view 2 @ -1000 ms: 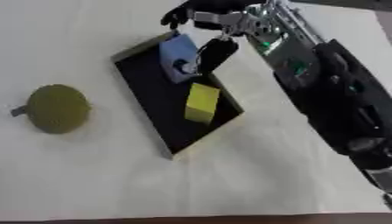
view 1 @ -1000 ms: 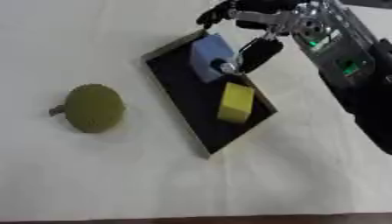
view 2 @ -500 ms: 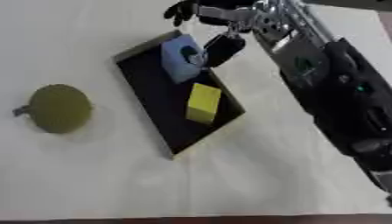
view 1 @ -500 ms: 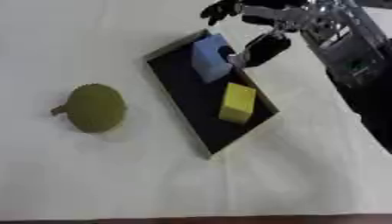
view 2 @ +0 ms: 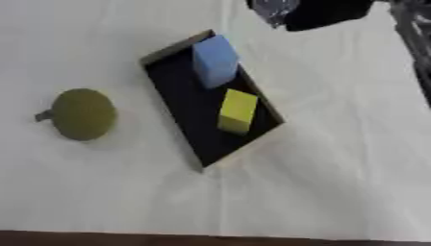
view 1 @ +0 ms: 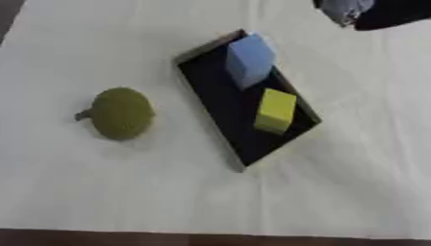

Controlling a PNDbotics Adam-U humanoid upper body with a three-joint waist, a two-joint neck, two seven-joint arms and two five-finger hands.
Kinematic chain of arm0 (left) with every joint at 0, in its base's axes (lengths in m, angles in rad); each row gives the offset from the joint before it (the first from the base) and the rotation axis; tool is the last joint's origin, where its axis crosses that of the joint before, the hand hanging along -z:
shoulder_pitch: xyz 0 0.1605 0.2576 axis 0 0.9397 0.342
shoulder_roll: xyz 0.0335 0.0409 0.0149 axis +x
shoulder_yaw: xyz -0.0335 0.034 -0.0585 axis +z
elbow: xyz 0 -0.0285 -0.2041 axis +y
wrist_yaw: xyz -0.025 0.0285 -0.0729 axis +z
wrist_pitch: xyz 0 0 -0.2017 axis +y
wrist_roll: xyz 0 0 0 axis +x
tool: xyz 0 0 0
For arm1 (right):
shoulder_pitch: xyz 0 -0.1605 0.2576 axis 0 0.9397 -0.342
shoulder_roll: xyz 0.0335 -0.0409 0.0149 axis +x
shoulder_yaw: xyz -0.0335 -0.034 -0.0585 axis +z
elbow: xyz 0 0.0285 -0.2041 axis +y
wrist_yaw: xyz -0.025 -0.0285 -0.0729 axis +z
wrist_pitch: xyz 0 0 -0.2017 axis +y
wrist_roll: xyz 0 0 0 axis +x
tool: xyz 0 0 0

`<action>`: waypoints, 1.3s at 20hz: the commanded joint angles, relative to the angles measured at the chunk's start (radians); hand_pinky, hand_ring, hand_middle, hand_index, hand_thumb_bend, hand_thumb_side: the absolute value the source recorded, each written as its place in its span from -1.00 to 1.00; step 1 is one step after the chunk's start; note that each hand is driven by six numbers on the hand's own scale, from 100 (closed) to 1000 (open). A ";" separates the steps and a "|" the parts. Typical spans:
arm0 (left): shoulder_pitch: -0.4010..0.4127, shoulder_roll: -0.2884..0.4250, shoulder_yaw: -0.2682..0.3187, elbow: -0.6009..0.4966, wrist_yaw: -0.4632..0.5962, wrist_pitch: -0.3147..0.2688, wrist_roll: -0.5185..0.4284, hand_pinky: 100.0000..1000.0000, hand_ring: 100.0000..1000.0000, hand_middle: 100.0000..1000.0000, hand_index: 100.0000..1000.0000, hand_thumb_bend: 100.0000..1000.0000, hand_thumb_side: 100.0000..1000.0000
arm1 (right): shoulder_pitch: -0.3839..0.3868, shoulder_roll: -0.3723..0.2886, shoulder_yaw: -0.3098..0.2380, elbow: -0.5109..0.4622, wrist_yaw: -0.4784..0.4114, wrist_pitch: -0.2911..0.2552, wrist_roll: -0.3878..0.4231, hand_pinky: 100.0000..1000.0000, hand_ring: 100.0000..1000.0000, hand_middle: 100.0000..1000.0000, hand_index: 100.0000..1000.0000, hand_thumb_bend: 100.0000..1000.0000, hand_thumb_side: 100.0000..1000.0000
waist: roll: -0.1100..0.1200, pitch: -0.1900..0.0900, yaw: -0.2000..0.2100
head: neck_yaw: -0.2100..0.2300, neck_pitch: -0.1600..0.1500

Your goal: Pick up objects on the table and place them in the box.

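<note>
Left eye view: whole working area on the white-cloth desk (view 1: 353, 182).
Box: shallow black rectangular box (view 1: 221, 126), lying askew mid-desk.
Done: light blue foam block (view 1: 249, 58) resting at the box's far end; yellow foam block (view 1: 275, 110) lying beside it, nearer end.
Left: round olive-green object with a short stem (view 1: 120, 113), on the cloth well left of the box, untouched.
Right robot hand (view 2: 324, 12): dark shape at the top edge, above the box; finger state impossible to tell.
Left robot hand: absent from both views.
Progress: roughly two of three items placed, judging by the layout.

White-clothed table (view 1: 353, 192), black box (view 1: 221, 108), olive round object (view 1: 122, 113)
</note>
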 commanded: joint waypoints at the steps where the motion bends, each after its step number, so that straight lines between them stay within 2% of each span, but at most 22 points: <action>1: -0.021 0.135 -0.033 0.049 -0.103 -0.037 -0.002 0.70 0.52 0.25 0.65 -1.00 0.00 | 0.043 -0.101 -0.064 -0.073 -0.097 -0.012 -0.104 0.76 0.72 0.43 0.73 -1.00 -0.31 | 0.013 -0.032 -0.005 | 0.016 0.011; 4: -0.032 0.256 -0.083 0.149 -0.213 -0.073 0.003 0.69 0.56 0.31 0.67 -1.00 -0.21 | 0.119 -0.155 -0.106 -0.080 -0.169 -0.061 -0.212 0.75 0.71 0.40 0.70 -1.00 -0.23 | 0.022 -0.036 -0.019 | 0.026 0.019; 7: -0.050 0.368 -0.146 0.240 -0.329 -0.102 -0.004 0.68 0.57 0.35 0.72 -1.00 -0.39 | 0.195 -0.195 -0.143 -0.081 -0.202 -0.091 -0.298 0.73 0.68 0.36 0.67 -1.00 -0.22 | 0.029 -0.039 -0.033 | 0.033 0.030; 10: -0.070 0.459 -0.211 0.301 -0.420 -0.124 -0.024 0.67 0.59 0.39 0.76 -1.00 -0.56 | 0.250 -0.208 -0.170 -0.081 -0.219 -0.112 -0.353 0.73 0.67 0.34 0.66 -1.00 -0.19 | 0.033 -0.041 -0.044 | 0.032 0.035; 13: -0.093 0.528 -0.275 0.335 -0.490 -0.140 -0.067 0.67 0.60 0.41 0.77 -1.00 -0.62 | 0.286 -0.209 -0.196 -0.081 -0.228 -0.133 -0.388 0.72 0.65 0.32 0.64 -1.00 -0.16 | 0.037 -0.041 -0.054 | 0.026 0.038; 14: -0.104 0.543 -0.294 0.340 -0.503 -0.143 -0.084 0.68 0.61 0.42 0.77 -1.00 -0.66 | 0.294 -0.208 -0.201 -0.081 -0.230 -0.139 -0.397 0.72 0.64 0.31 0.63 -1.00 -0.16 | 0.038 -0.041 -0.055 | 0.023 0.038; 18: -0.154 0.568 -0.365 0.337 -0.519 -0.148 -0.179 0.74 0.64 0.45 0.77 -1.00 -0.46 | 0.314 -0.200 -0.215 -0.081 -0.228 -0.150 -0.419 0.72 0.63 0.30 0.62 -1.00 -0.15 | 0.041 -0.039 -0.065 | 0.015 0.030; 26: -0.252 0.542 -0.465 0.303 -0.494 -0.096 -0.341 0.78 0.67 0.46 0.78 -1.00 -0.23 | 0.328 -0.174 -0.228 -0.081 -0.227 -0.147 -0.426 0.71 0.61 0.28 0.58 -1.00 -0.14 | 0.040 -0.035 -0.070 | 0.025 0.018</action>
